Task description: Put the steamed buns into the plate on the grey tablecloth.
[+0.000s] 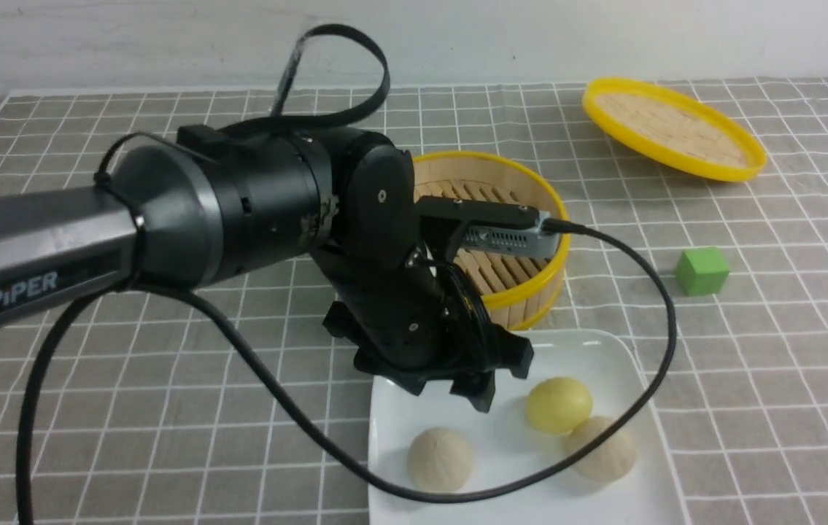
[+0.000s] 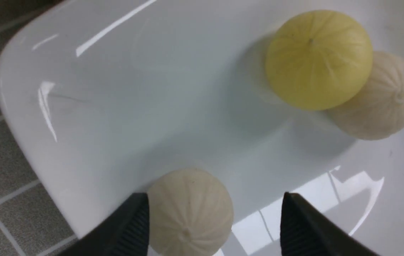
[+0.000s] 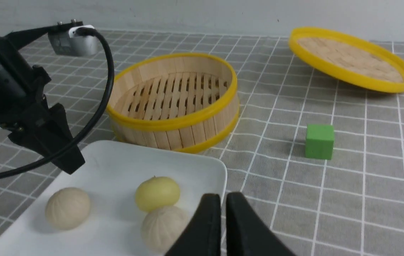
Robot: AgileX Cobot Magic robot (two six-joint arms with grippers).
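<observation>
— How are the steamed buns (image 1: 601, 448) described?
— Three smooth, faintly pleated domes are seen in the glossy white square plate (image 1: 603, 344) on the checked grey tablecloth (image 1: 749, 364). The yellow bun (image 1: 559, 405) is pressed against one beige bun.
— And the grippers?
— The left gripper (image 2: 215, 197) is spread wide above the lone beige bun (image 1: 440, 459). The right gripper (image 3: 223, 197) is closed and empty.

The left arm (image 1: 202, 211) is a matte-black tube with a grey collar, small screws at its joints and pale PiPER lettering (image 1: 20, 297) on the side. A silver-grey camera box (image 1: 508, 237) with a vented face sits on its wrist, a round black cable (image 1: 674, 321) plugged in and a flat black strap (image 1: 337, 30) looped above. The left fingers (image 2: 130, 227) and right fingers (image 3: 205, 227) are black wedges, the left ones ribbed inside.
</observation>
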